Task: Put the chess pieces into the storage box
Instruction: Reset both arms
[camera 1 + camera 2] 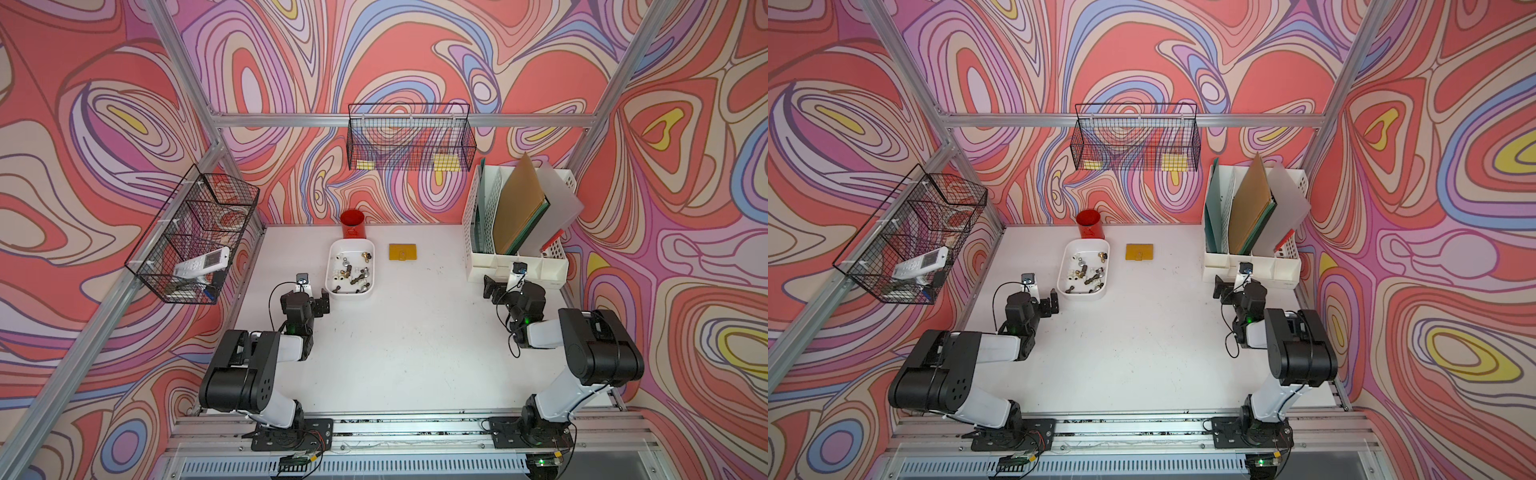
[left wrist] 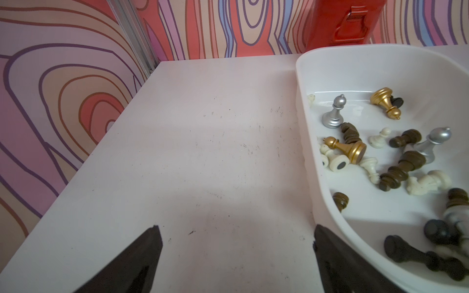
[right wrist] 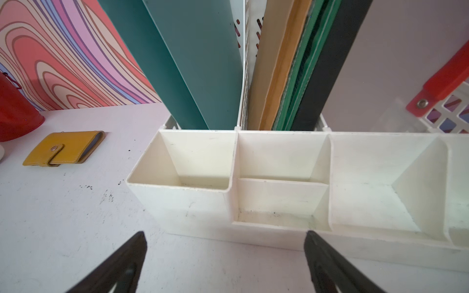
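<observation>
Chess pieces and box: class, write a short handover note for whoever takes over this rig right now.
Left gripper: open, empty, beside the box.
Right gripper: open, empty, facing the rack.
Chess pieces: all that show are in the box, most tipped over.
Done: no piece seen loose on the table.
Left: seemingly nothing; check the spots hidden behind the arms.

Red cup, yellow wallet, file rack on table.
</observation>
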Available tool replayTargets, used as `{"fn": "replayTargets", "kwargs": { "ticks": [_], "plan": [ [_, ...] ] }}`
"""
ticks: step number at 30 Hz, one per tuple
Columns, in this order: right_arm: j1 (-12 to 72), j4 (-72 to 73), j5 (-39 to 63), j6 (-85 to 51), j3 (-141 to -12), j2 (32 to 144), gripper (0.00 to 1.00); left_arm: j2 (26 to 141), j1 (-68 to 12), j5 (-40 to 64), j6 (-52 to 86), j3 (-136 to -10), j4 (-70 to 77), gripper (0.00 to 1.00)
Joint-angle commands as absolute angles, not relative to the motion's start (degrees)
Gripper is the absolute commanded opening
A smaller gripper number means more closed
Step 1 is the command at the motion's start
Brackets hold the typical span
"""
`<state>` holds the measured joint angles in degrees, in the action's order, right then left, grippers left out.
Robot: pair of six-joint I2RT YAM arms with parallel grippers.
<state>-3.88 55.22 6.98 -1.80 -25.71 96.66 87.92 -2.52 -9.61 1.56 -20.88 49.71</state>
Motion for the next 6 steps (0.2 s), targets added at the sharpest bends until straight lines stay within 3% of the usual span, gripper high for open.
{"fn": "replayTargets", "kwargs": {
  "ticks": [1,6],
  "plan": [
    [-3.52,54.99,7.98,-1.91,-26.62,97.32,0.98,88.28,-2.11,-10.28,2.07,-21.18,51.57,0.99],
    [-2.99,55.62,3.17,-2.62,-26.09,96.92,0.98,88.16,-2.07,-10.37,2.03,-21.09,51.68,0.99]
  ]
}}
